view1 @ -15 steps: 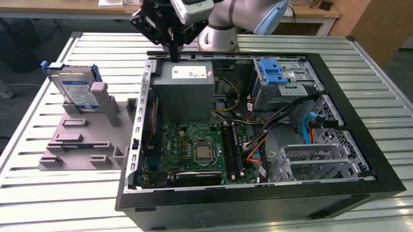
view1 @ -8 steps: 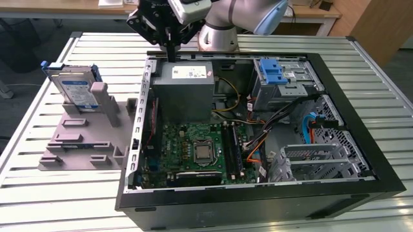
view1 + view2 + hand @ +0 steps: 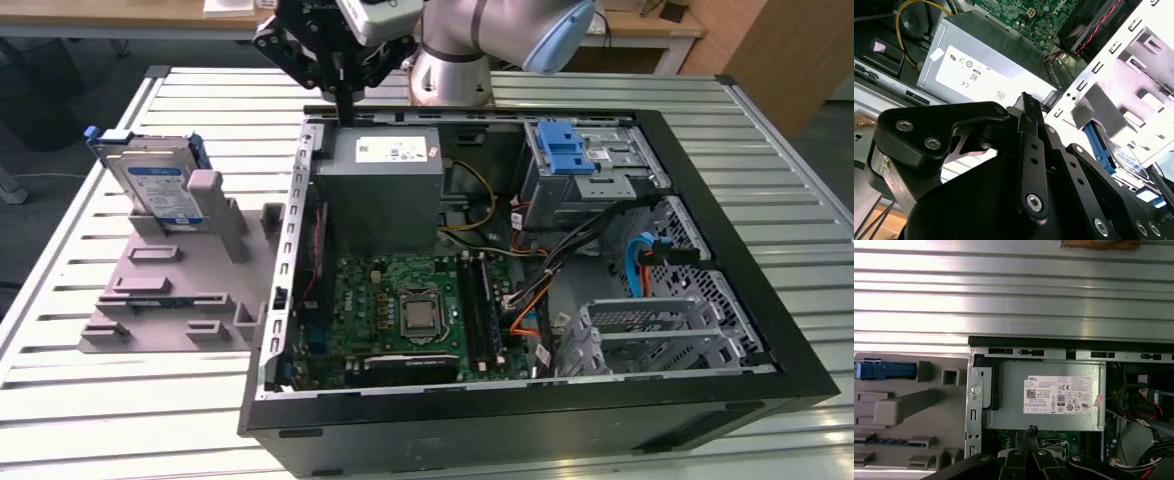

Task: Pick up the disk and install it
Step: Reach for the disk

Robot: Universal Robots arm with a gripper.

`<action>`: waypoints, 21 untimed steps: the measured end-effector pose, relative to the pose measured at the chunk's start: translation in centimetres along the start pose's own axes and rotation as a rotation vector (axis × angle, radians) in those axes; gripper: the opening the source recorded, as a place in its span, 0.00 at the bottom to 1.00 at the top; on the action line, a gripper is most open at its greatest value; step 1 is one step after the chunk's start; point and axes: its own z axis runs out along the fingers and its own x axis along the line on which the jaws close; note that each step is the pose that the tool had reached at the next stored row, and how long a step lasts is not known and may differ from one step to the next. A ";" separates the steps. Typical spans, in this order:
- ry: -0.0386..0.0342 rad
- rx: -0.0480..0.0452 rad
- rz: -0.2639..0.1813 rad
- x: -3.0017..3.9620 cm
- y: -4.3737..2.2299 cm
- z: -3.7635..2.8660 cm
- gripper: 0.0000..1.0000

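A: Fingers first. What do we have?
B: We see the gripper with its two black metal fingers pressed together and nothing pinched between them. The tips hang over the back rim of the computer case, just beside the power supply. We can't tell if they touch the rim.
A: Materials?
B: We log the power supply as a plain grey sheet-metal box with a white sticker. The table is shiny ribbed metal slats. The case is black outside, with a green motherboard lying flat inside.
A: And the disk?
B: We mark the disk standing on edge in a matte grey plastic holder on the table. It is outside the case, at the exterior view's left, well apart from the fingers. It's a flat grey rectangle with a blue-and-white label and blue rails along its edges.
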 end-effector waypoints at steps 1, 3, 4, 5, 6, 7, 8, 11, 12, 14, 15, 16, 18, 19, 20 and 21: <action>0.0000 0.0000 0.000 0.11 0.03 0.01 0.11; 0.0001 -0.0001 0.000 0.31 0.06 0.05 0.11; 0.0003 0.0000 0.000 0.39 0.07 0.07 0.11; 0.0007 0.0001 0.000 0.47 0.09 0.08 0.11; 0.0010 0.0001 0.000 0.54 0.10 0.10 0.11; 0.0013 0.0000 0.000 0.60 0.12 0.13 0.11; 0.0018 0.0000 0.000 0.66 0.13 0.15 0.11; 0.0021 -0.0001 0.000 0.97 0.18 0.20 0.11; 0.0022 0.0000 0.000 1.10 0.20 0.21 0.11; 0.0021 -0.0001 0.000 1.34 0.24 0.24 0.11; 0.0021 0.0000 0.000 1.46 0.26 0.26 0.11; 0.0022 -0.0001 0.000 1.57 0.27 0.27 0.11; 0.0021 -0.0001 0.000 1.80 0.33 0.31 0.11; 0.0023 0.0001 0.000 1.92 0.38 0.31 0.11; 0.0023 0.0001 0.000 2.04 0.42 0.32 0.11; 0.0024 0.0001 0.000 2.16 0.47 0.33 0.11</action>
